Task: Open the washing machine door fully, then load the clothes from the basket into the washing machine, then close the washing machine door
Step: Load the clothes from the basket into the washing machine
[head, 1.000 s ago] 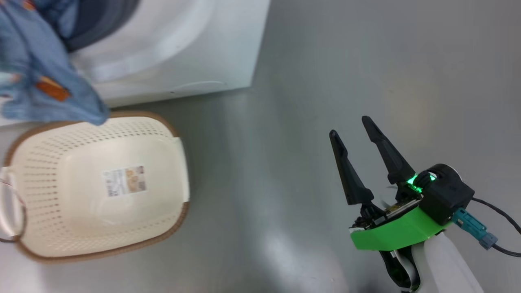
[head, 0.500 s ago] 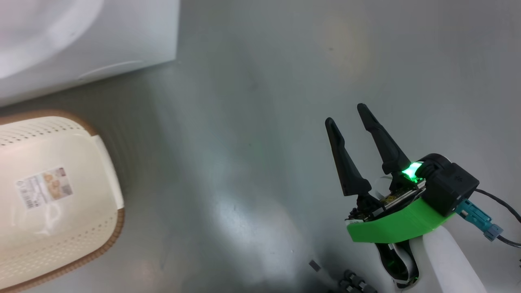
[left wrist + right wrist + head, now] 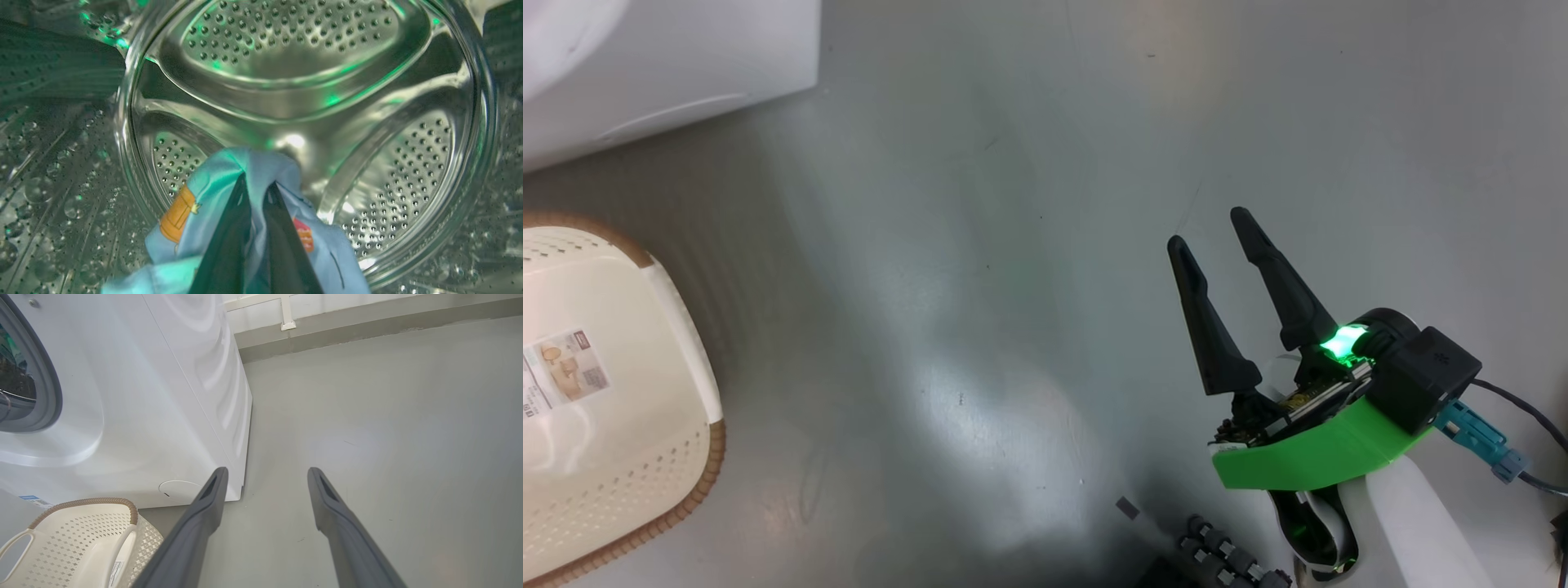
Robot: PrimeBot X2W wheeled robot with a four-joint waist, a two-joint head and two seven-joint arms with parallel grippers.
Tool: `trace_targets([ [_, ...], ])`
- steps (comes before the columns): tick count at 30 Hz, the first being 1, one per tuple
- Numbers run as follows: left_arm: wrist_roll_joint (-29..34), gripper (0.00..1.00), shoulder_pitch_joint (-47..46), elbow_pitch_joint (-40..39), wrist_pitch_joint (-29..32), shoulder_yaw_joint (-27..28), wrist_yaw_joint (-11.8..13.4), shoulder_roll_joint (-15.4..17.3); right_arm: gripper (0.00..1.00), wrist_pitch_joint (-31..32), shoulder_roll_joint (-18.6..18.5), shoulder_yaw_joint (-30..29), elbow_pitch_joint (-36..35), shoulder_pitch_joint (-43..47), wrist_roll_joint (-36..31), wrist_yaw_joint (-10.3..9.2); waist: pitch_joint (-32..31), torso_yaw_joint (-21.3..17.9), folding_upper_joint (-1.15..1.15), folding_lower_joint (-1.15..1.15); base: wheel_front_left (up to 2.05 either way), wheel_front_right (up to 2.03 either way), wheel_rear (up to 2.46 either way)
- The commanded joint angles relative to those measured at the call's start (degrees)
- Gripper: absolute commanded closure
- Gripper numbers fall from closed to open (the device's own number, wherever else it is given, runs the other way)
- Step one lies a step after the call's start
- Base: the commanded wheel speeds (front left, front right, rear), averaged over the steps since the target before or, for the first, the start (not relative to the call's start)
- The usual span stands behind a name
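In the left wrist view my left gripper (image 3: 257,183) is shut on the clothes (image 3: 204,212), a light blue garment with orange patches, deep inside the steel perforated drum (image 3: 310,81) of the washing machine (image 3: 135,400). The cream basket (image 3: 613,392) sits on the floor at the left edge of the head view, with only its paper label inside, and appears again as the basket (image 3: 69,543) in the right wrist view. My right gripper (image 3: 1213,229) hangs open over bare floor, right of the machine, its fingers (image 3: 208,506) apart. The washing machine door is out of view.
Grey floor (image 3: 1013,245) stretches to the right of the machine. A wall base with a white conduit (image 3: 286,318) runs along the back. Dark robot base parts (image 3: 1217,559) and a cable (image 3: 1527,416) lie near my right arm.
The head camera has swung right, so the basket and machine slid toward the left edge. The hanging blue clothes left the head picture. My right gripper stayed open in about the same pose.
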Motion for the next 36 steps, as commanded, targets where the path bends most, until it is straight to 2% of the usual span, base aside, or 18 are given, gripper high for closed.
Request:
trace_targets([
  [1, 0.4, 1.00, -1.0, -2.8, -0.4, 1.7, 0.8, 2.9, 0.00, -0.4, 0.0, 1.4, -1.4, 0.5, 0.2, 0.09, 0.2, 0.0, 0.00, 0.00, 0.00, 0.00, 0.00],
  [6, 2.7, 1.00, 1.2, -6.5, -0.5, 4.7, 1.7, 2.5, 0.00, -0.4, 0.0, 1.7, -1.5, 0.2, 0.5, 0.09, 0.6, 0.2, 0.00, 0.00, 0.00, 0.00, 0.00],
  [15, 1.3, 1.00, 3.9, 2.3, 0.8, 4.9, -0.4, 0.5, 0.00, -0.4, 0.0, 2.1, -1.0, 0.2, 0.8, 0.09, 0.4, 0.6, 0.00, 0.00, 0.00, 0.00, 0.00],
  [17, 0.9, 0.54, 3.6, 3.9, 1.7, 4.6, -1.1, 0.1, 0.00, -0.4, 0.0, 2.1, -1.0, 0.2, 0.9, 0.09, 0.5, 0.6, 0.00, 0.00, 0.00, 0.00, 0.00],
  [18, 0.9, 0.15, 3.4, 4.5, 1.8, 4.3, -1.2, 0.1, 0.00, -0.4, 0.0, 2.1, -1.0, 0.1, 0.9, 0.09, 0.5, 0.7, 0.00, 0.00, 0.00, 0.00, 0.00],
  [19, 0.8, 0.00, 3.3, 5.1, 2.0, 4.1, -1.5, -0.1, 0.00, -0.4, 0.0, 2.0, -0.9, 0.1, 1.0, 0.09, 0.4, 0.8, 0.00, 0.00, 0.00, 0.00, 0.00],
  [27, 0.4, 0.00, 3.6, 8.1, 1.9, 2.8, -3.7, -0.6, 0.00, -0.4, 0.0, 1.5, -0.7, -0.2, 0.7, 0.09, -0.6, 1.8, 0.00, 0.00, 0.00, 0.00, 0.00],
  [36, 0.0, 0.00, 9.4, 8.4, 0.6, 1.8, -4.7, -2.9, 0.00, -0.4, 0.0, 0.1, -0.2, 0.4, -0.2, 0.09, -3.9, 4.0, 0.00, 0.00, 0.00, 0.00, 0.00],
])
